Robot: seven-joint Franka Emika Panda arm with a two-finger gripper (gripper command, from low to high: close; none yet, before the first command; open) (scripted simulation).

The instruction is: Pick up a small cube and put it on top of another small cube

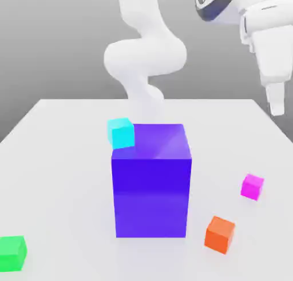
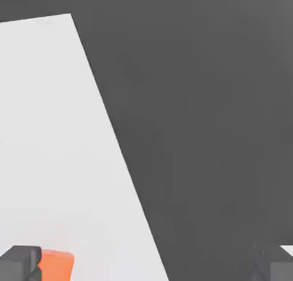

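Pink cube sits untouched on the white table, at the exterior view's right, well apart from everything but the orange cube nearer the camera. Left to right in that view: a green cube lies at the near corner; a cyan cube rests on the upper left edge of the big blue block, which stands mid-table; the orange cube sits beside the block's right foot. The gripper hangs high above the table's right side, fingers spread fully and holding nothing. Judgement: the arm is poised for approach and no grasp has begun, so the pick remains wholly outstanding.
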